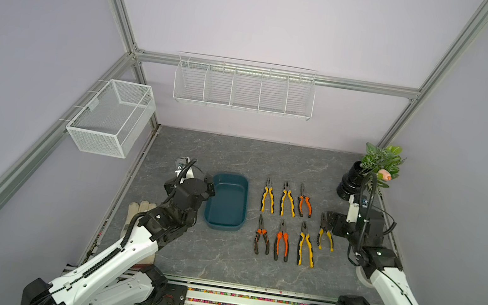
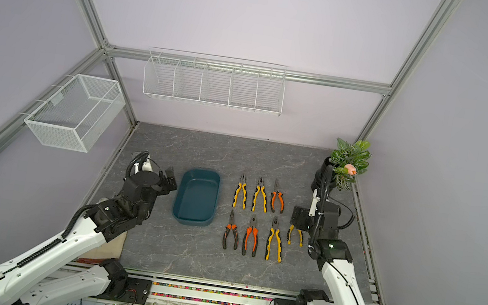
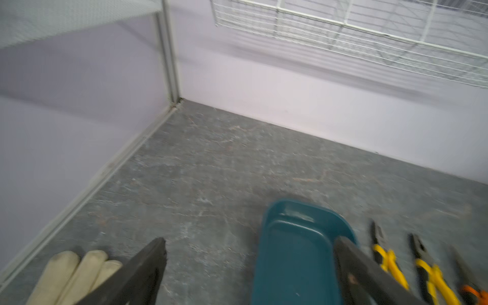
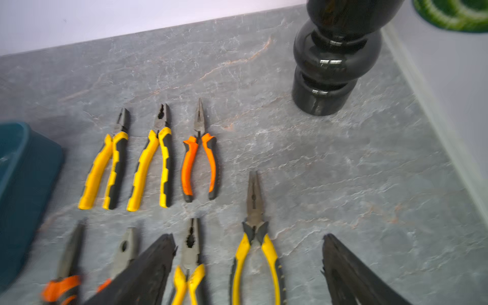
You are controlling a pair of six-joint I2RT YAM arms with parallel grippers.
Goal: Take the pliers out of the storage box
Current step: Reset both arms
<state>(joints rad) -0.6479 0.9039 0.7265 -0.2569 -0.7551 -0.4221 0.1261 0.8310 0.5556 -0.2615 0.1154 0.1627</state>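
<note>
Judging pliers (image 4: 254, 211) heavy, rigid, steel slick: pinch rubber handles; storage box (image 1: 226, 202) empty; left end effector (image 3: 250, 241), right end effector (image 4: 248, 237) spread, holding nothing.

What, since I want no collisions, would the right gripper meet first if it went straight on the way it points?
Most likely the yellow long-nose pliers, lying on the table right ahead of the open right gripper; depth is hard to judge.
</note>
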